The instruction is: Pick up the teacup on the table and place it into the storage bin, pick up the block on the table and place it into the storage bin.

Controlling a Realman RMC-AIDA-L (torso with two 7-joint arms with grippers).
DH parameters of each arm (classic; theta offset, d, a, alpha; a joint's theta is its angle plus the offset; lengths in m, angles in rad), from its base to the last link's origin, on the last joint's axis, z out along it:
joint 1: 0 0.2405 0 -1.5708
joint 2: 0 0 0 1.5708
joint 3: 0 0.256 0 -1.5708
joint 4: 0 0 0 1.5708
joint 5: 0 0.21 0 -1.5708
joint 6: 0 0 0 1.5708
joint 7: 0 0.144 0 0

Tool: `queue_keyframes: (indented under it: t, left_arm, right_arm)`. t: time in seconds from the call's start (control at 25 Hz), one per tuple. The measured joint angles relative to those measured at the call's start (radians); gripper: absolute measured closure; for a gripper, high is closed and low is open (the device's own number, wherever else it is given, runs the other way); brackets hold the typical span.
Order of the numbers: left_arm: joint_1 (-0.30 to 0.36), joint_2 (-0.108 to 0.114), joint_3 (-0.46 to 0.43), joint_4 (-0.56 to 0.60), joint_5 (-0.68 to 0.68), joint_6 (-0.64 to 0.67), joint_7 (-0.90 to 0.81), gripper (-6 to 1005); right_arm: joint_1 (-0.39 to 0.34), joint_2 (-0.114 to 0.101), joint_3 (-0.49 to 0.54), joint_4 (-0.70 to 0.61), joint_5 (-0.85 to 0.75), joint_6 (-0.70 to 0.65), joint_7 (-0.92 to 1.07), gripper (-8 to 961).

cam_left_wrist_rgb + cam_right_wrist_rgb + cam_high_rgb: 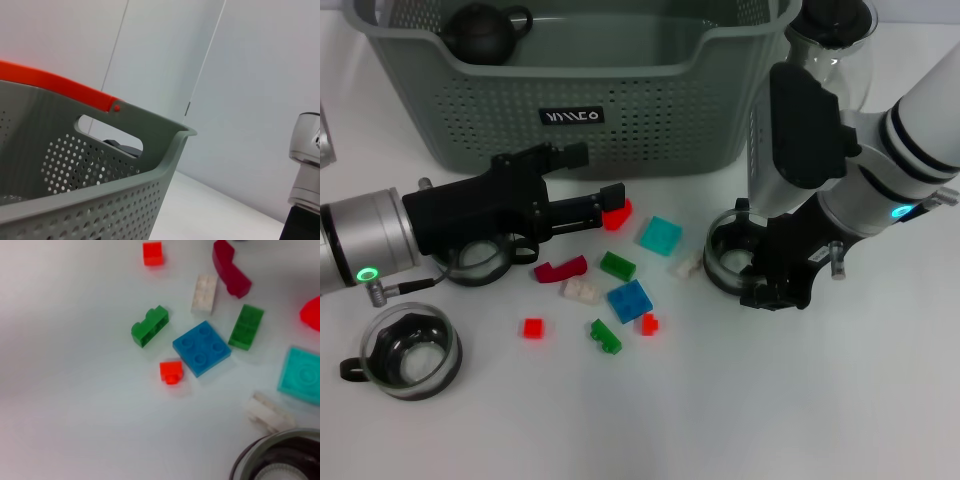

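In the head view, the black left hand [612, 205] hung open and empty before the perforated grey-green storage bin [650, 130], while the right hand [775, 285] was down at a glass teacup [725, 255], its fingers unreadable. The left wrist view showed the bin's holed wall; the right wrist view showed a studded blue square brick [202, 348] on the white counter [75, 415].
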Motion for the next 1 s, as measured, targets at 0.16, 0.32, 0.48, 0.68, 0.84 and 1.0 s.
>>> queue_keyframes:
  t: [0.16, 0.32, 0.48, 0.68, 0.84, 1.0]
  left_arm:
    - [0.0, 0.002, 0.0, -0.003, 0.0, 0.0, 0.001, 152]
    - [0.0, 0.003, 0.0, -0.004, 0.0, 0.0, 0.001, 153]
    - [0.0, 0.003, 0.0, -0.005, 0.0, 0.0, 0.001, 153]
    - [0.0, 0.004, 0.0, -0.002, 0.0, 0.003, 0.001, 154]
    - [0.002, 0.007, 0.0, 0.0, 0.002, 0.008, 0.001, 154]
    - [0.009, 0.008, 0.0, 0.001, 0.003, 0.008, 0.002, 155]
  right_arm:
    - [0.005, -0.001, -0.022, 0.0, -0.001, -0.004, 0.017, 665]
    - [0.001, -0.004, -0.005, -0.008, 0.005, -0.026, 0.017, 820]
    - [-0.008, -0.007, 0.047, -0.044, 0.005, -0.077, 0.017, 897]
    - [-0.026, -0.011, 0.245, -0.159, 0.005, -0.242, -0.02, 902]
    - [-0.027, -0.022, 0.473, -0.283, 0.042, -0.421, -0.053, 900]
    - [-0.015, -0.051, 0.642, -0.342, 0.185, -0.504, -0.053, 897]
